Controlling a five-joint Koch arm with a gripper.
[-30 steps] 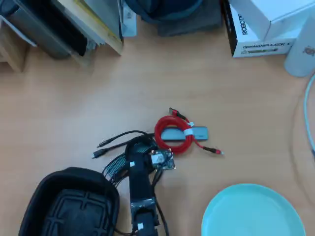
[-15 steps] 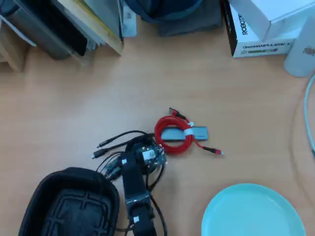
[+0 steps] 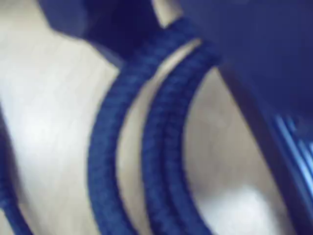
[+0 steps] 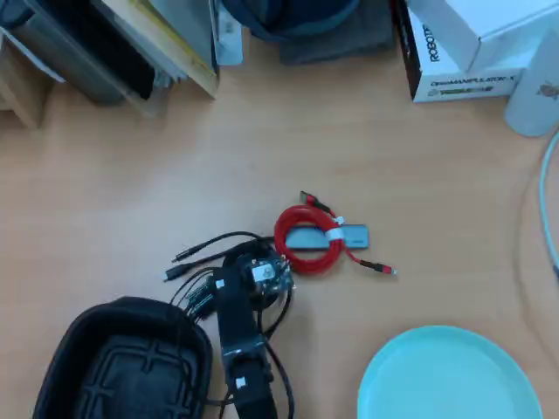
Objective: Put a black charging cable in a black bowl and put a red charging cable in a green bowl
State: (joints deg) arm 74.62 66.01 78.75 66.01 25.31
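Observation:
In the overhead view my gripper (image 4: 262,267) is down over the black charging cable (image 4: 214,243), a loose coil whose ends trail left. The wrist view is blurred and shows cable strands (image 3: 113,122) very close, running between dark gripper parts at the top and right; I cannot tell whether the jaws are closed on them. The black bowl (image 4: 74,349) stands just left of the arm at the lower left. The red charging cable (image 4: 301,258), coiled with a white tie, lies right of the gripper. The green bowl (image 4: 445,380) sits at the lower right.
A flat grey hub (image 4: 353,234) lies under the red coil's right side. Books and boxes (image 4: 131,44) line the back left, and a white carton (image 4: 472,44) the back right. A pale cable (image 4: 545,201) runs along the right edge.

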